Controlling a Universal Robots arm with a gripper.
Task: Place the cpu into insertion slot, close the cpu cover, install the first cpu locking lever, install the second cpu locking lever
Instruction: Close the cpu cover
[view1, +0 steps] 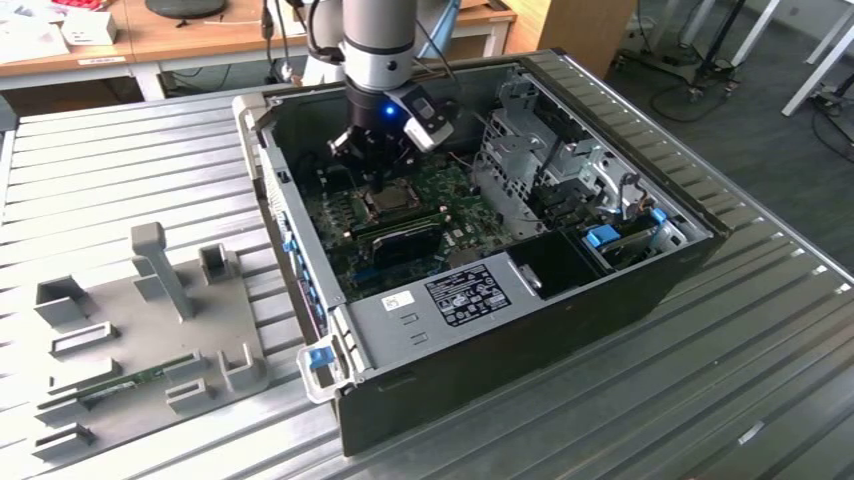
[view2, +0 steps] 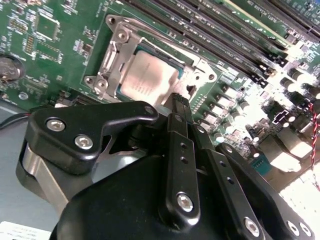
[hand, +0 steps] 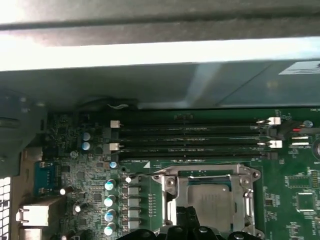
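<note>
The cpu (view2: 146, 78) lies flat in the socket on the green motherboard, its dull grey top showing through the window of the cpu cover (view2: 116, 56). The cover's metal frame lies down over the chip's edges. My gripper (view2: 180, 102) hovers just beside the socket's edge with its black fingers pressed together and nothing between them. The first wrist view shows the cpu (hand: 212, 192) inside the cover (hand: 176, 196), with the gripper (hand: 187, 215) at the socket's near rim. In the exterior view the gripper (view1: 371, 168) hangs inside the open computer case, right above the socket (view1: 388, 197).
Long memory slots (hand: 190, 132) run alongside the socket, and a row of capacitors (hand: 109, 200) stands on its other side. The case wall (view1: 274, 190) and drive cage (view1: 547, 160) hem in the board. A grey fixture plate (view1: 147, 320) lies on the table at the exterior view's left.
</note>
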